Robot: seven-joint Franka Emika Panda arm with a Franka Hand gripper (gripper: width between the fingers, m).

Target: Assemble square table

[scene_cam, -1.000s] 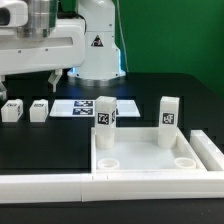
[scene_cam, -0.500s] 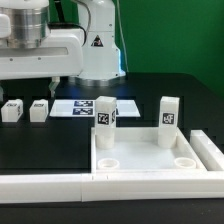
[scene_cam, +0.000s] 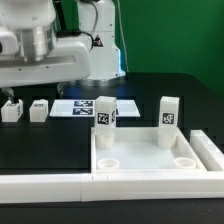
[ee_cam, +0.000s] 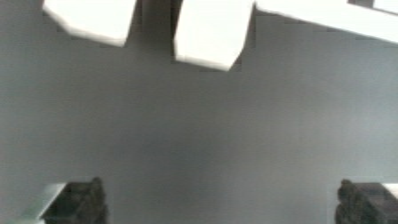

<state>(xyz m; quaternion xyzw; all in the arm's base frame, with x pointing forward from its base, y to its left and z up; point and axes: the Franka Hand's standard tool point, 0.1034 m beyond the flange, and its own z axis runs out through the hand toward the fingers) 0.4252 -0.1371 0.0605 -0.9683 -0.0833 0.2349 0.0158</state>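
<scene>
The square table's white top (scene_cam: 150, 168) lies at the front of the black table. Two leg blocks stand upright in its far corners, one (scene_cam: 107, 113) on the exterior view's left and one (scene_cam: 168, 113) on its right. The two near sockets (scene_cam: 107, 158) hold nothing. Two more leg blocks (scene_cam: 12, 110) (scene_cam: 38, 109) lie loose at the exterior view's left. The arm's white hand (scene_cam: 40, 65) hovers just above them. In the wrist view my gripper (ee_cam: 222, 205) is open over bare black table, with two white blocks (ee_cam: 93, 20) (ee_cam: 214, 35) ahead of it.
The marker board (scene_cam: 80, 106) lies flat behind the table top, beside the loose blocks. A long white wall (scene_cam: 45, 185) runs along the front edge and up the exterior view's right side (scene_cam: 207, 148). The arm's base (scene_cam: 98, 45) stands at the back.
The hand has come down and moved toward the exterior view's right, closer to the two loose leg blocks. The jaws stay open. No part has moved.
</scene>
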